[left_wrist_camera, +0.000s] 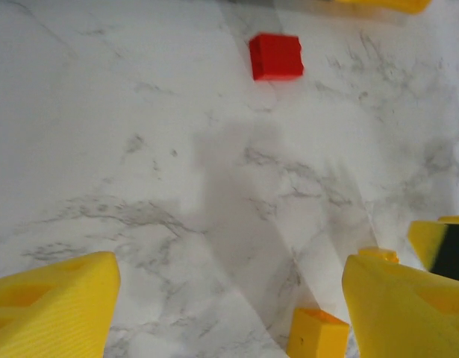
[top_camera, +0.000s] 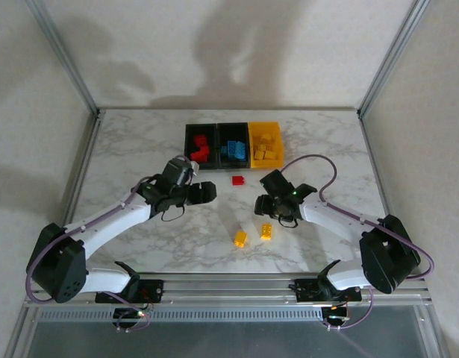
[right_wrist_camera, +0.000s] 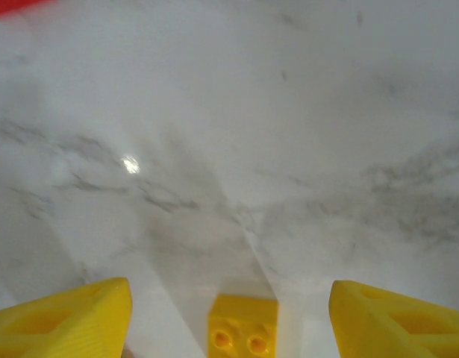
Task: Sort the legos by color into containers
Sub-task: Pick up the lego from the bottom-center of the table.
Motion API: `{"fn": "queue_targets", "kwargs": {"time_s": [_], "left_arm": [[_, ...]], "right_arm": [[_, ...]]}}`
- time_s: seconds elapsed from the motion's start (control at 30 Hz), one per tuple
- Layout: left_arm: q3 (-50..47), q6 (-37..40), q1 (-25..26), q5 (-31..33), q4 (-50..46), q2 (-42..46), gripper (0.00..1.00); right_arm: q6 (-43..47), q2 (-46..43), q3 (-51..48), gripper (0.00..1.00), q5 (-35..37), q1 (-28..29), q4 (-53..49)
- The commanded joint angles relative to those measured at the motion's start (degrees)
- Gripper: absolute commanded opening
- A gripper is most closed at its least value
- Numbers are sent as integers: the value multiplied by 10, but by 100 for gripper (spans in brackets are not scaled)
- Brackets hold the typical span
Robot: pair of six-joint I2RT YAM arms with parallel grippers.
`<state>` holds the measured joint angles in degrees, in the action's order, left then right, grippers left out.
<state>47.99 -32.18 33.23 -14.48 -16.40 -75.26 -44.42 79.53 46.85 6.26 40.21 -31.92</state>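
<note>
The marble tabletop (top_camera: 139, 149) was nearly sorted: along the middle of its far edge sat three small open plastic bins joined in a row, the left black bin (top_camera: 188, 138) holding red studded bricks (top_camera: 200, 148), the middle black bin (top_camera: 233, 125) blue bricks (top_camera: 234, 151), and the yellow bin (top_camera: 278, 142) yellow bricks (top_camera: 265, 147). One colour per bin, so each stray had an obvious home. Three strays were out: a loose red brick (top_camera: 237, 180) just in front of the bins, and two loose yellow bricks (top_camera: 240, 239) (top_camera: 266, 231) side by side toward the near edge. The left arm (top_camera: 117, 216) reached in toward the centre, its jaws released and gripping nothing, yellow fingers (left_wrist_camera: 50, 306) spread over bare marble. Ahead of them lay the red brick (left_wrist_camera: 275, 57), likely that arm's next pick, since the red bin is on its side. The right arm (top_camera: 333, 216) hung over the yellows, jaws still wide but closing, fingers (right_wrist_camera: 65, 321) set either side of a yellow brick (right_wrist_camera: 242, 324) that lay studs up between them, touching neither. That straddle looked like a lineup for the grab, with the yellow bin waiting at the right end.
</note>
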Motion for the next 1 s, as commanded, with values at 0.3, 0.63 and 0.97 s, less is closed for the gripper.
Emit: {"fn": "queue_targets", "kwargs": {"time_s": [0.3,0.63,0.97], "left_arm": [[-5,-17,32,2,33,-33,77],[-1,-27,35,7,38,-33,77],[9,-54,34,51,50,28,77]], "right_arm": [[-37,64,-34,58,-16,39,12],[8,79,38,22,36,38,-25],[130,141,245,23,68,-84,-20]]}}
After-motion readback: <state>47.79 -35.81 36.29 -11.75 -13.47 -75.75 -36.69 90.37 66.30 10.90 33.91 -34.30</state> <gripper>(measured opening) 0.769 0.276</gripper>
